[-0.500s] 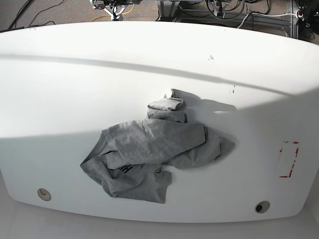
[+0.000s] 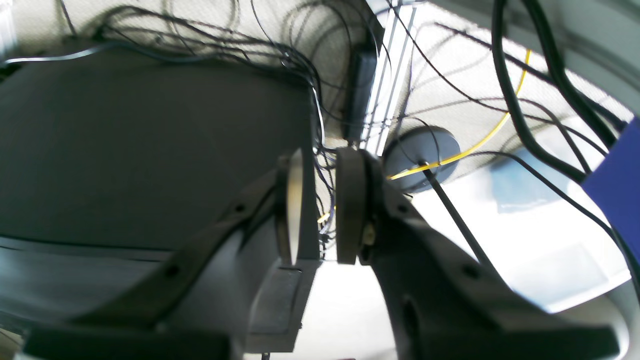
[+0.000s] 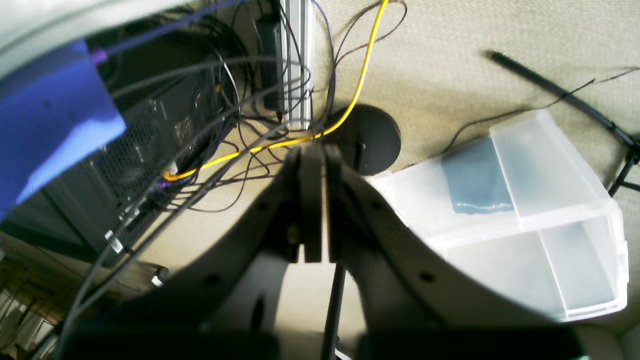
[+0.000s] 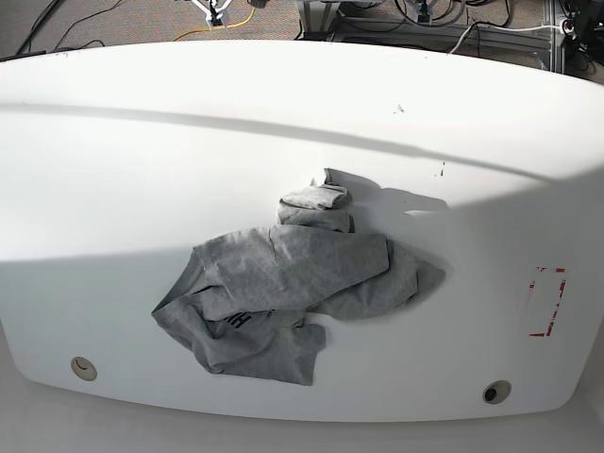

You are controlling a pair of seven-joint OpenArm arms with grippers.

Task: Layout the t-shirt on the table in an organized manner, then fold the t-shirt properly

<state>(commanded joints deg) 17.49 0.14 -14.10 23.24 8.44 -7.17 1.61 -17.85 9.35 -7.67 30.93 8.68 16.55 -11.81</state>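
Observation:
The heather-grey t-shirt lies crumpled in a heap on the white table, centred left to right and toward the front edge. A bit of black lettering shows in its folds. Only the tips of my arms appear at the top edge of the base view. In the left wrist view my left gripper hangs over floor cables, its fingers a narrow gap apart with nothing between them. In the right wrist view my right gripper has its fingers pressed together, empty. Neither wrist view shows the t-shirt.
Two small round holes sit near the table's front edge. A red tape outline marks the right end. Below the grippers are tangled cables, a clear plastic bin and a round black stand base.
The t-shirt has not moved. The arm tip at the top left edge of the base view has slipped further out of frame.

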